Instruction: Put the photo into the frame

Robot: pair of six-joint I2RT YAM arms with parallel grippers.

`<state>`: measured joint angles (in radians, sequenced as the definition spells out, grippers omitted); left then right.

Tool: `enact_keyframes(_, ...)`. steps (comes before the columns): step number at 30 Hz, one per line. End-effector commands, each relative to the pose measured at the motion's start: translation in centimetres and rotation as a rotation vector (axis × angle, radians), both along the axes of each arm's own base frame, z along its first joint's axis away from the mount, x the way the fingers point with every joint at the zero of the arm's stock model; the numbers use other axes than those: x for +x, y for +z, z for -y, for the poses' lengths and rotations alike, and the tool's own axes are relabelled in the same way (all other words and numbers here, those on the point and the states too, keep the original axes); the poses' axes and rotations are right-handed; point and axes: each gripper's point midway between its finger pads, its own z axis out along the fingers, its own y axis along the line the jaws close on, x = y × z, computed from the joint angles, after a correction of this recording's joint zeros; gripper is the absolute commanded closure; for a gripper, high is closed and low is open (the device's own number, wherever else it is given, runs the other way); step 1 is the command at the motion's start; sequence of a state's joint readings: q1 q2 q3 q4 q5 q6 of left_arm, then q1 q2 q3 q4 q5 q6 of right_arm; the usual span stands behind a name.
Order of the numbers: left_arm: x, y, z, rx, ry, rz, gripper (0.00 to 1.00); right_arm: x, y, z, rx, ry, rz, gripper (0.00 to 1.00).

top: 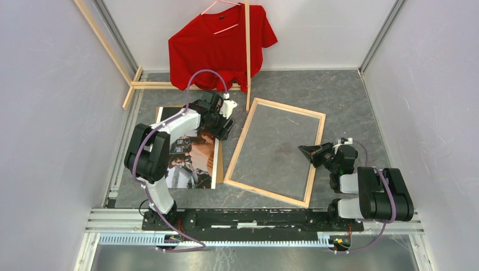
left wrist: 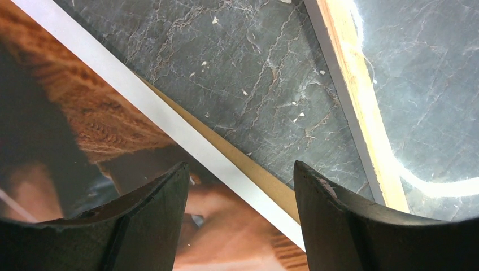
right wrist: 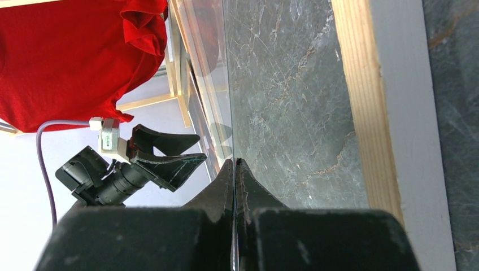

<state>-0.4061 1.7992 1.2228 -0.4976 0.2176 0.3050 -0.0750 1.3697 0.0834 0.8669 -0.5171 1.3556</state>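
Observation:
The photo (top: pixel 195 164), a print of people in dark and orange tones, lies face up on a brown cardboard sheet (top: pixel 219 161) at the left. My left gripper (top: pixel 221 127) hovers open over the photo's right edge; in the left wrist view its jaws (left wrist: pixel 240 165) straddle the white border of the photo (left wrist: pixel 85 113) and the cardboard strip (left wrist: pixel 264 182). The frame (top: pixel 271 195) lies flat in the middle, pale wood up, its rail (left wrist: pixel 356 84) just right of the photo. My right gripper (top: pixel 308 151) (right wrist: pixel 234 162) is shut on the edge of a thin clear pane (right wrist: pixel 214 84) over the frame's right rail (right wrist: pixel 361 113).
A red T-shirt (top: pixel 220 45) hangs on a wooden rack at the back, with an upright pole (top: pixel 247 56) and base bars (top: pixel 169 86) near the frame's far corner. White walls close in both sides. The dark stone tabletop (top: pixel 350 96) shows at the back right.

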Motion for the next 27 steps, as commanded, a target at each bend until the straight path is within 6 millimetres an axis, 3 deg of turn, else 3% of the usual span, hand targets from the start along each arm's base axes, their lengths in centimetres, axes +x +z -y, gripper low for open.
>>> enact_keyframes(1, 0.4, -0.6, 0.8, -0.014, 0.017, 0.006, 0.26, 0.0, 0.9, -0.1, -0.025, 0.029, 0.072, 1.00)
enact_keyframes(9, 0.3, -0.9, 1.2, -0.012, 0.012, 0.002, 0.26, 1.3, 2.2, 0.0, -0.109, 0.065, 0.166, 1.00)
enact_keyframes(27, 0.1, -1.2, 1.7, -0.011, -0.009, 0.001, 0.27, 0.8, 1.1, 0.8, -0.161, 0.059, 0.149, 1.00)
